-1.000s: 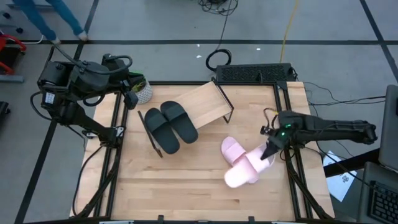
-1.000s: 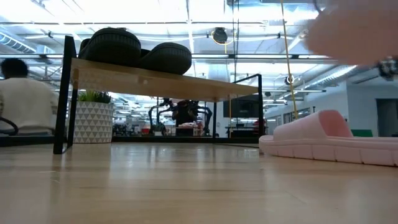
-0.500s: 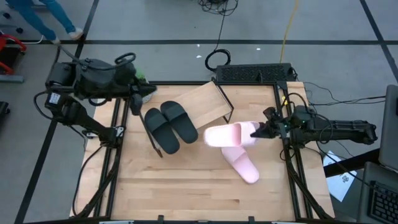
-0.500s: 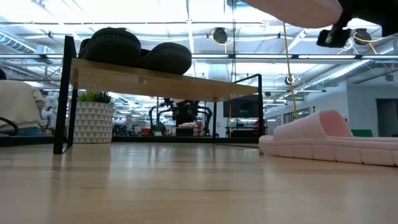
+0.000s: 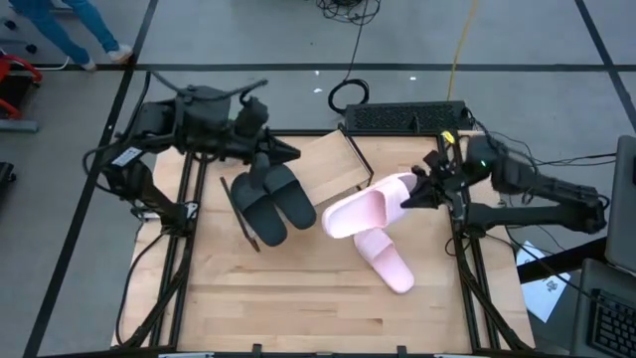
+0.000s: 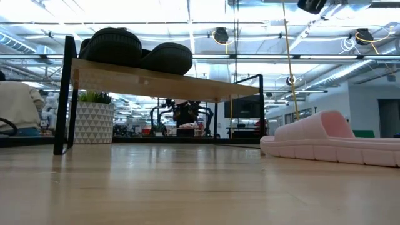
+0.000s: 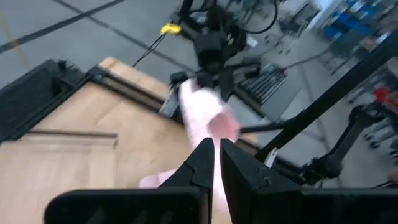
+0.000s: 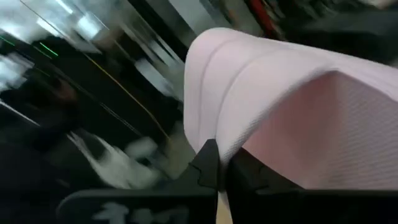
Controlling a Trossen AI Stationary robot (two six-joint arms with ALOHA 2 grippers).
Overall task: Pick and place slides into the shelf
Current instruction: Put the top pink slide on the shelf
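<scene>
The shelf [image 5: 330, 165] stands at the table's far middle. The black pair of slides [image 5: 270, 197] lies sole down on its left half; its right half is bare. One pink slide [image 5: 363, 207] hangs above the table by the shelf's right end, with my right gripper [image 5: 409, 197] shut on it. The other pink slide [image 5: 388, 263] lies sole down on the table, also seen in the low view [image 6: 331, 140]. My left gripper [image 5: 290, 152] hovers shut over the shelf's far edge, above the black pair, pointing right and touching nothing. My right gripper pinches a thin pink edge [image 8: 208, 134] at the slide's right-hand end between its two fingers; strap or sole, I cannot tell. The fingers come about level from the table's right. The slide is lifted clear and reaches out leftward from the fingers, tilted.
A potted plant in a white patterned pot [image 6: 94, 120] stands behind the shelf's left end. A dark keyboard [image 5: 402, 116] lies at the far edge. Bare tabletop [image 5: 298, 288] lies on the near side. A person's legs [image 5: 75, 30] show on the floor at far left.
My right gripper has risen and gone toward the far edge, rolling, and has lifted one pink slide off the other; that slide now hangs by the shelf's right end. My left gripper has swung toward the table's right, out over the black pair.
</scene>
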